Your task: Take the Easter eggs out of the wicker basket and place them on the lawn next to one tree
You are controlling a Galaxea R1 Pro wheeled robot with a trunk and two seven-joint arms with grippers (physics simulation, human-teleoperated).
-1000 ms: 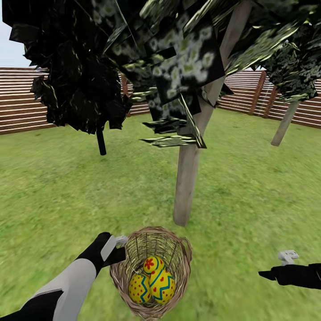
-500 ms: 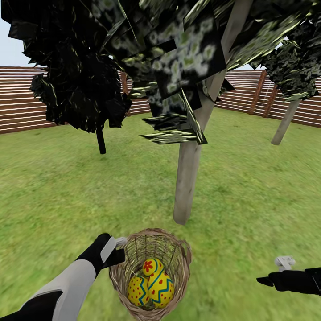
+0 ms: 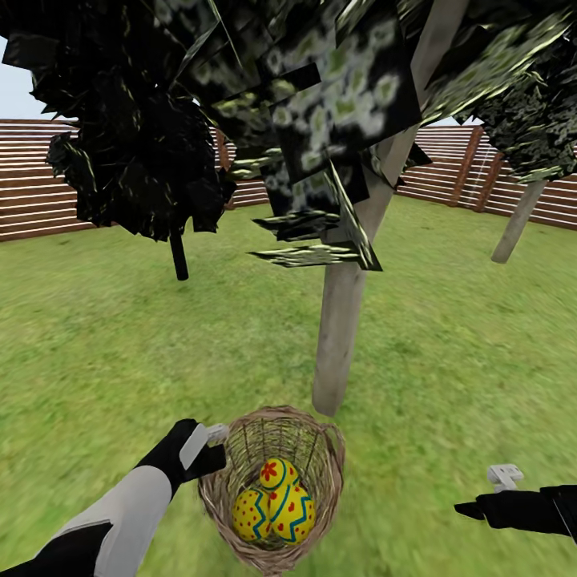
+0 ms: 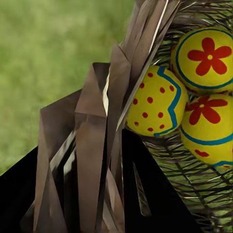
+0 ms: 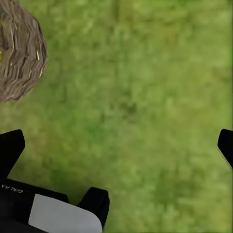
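I have the wicker basket (image 3: 272, 485) held up off the lawn (image 3: 104, 353) with all three Easter eggs (image 3: 274, 502) still inside it, packed together and touching at the bottom. My left gripper (image 3: 210, 450) is clamped on the basket's rim on its left side; in the left wrist view the woven rim (image 4: 104, 145) sits between the fingers with the eggs (image 4: 155, 102) just beyond. The left arm reaches forward, elbow low. My right gripper (image 3: 501, 481) hangs well apart from the basket, its fingers (image 5: 9, 148) spread wide over bare grass, holding nothing. The tree (image 3: 344, 320), pale trunk tilted, stands just beyond the basket, and the fence (image 3: 40, 184) runs behind it.
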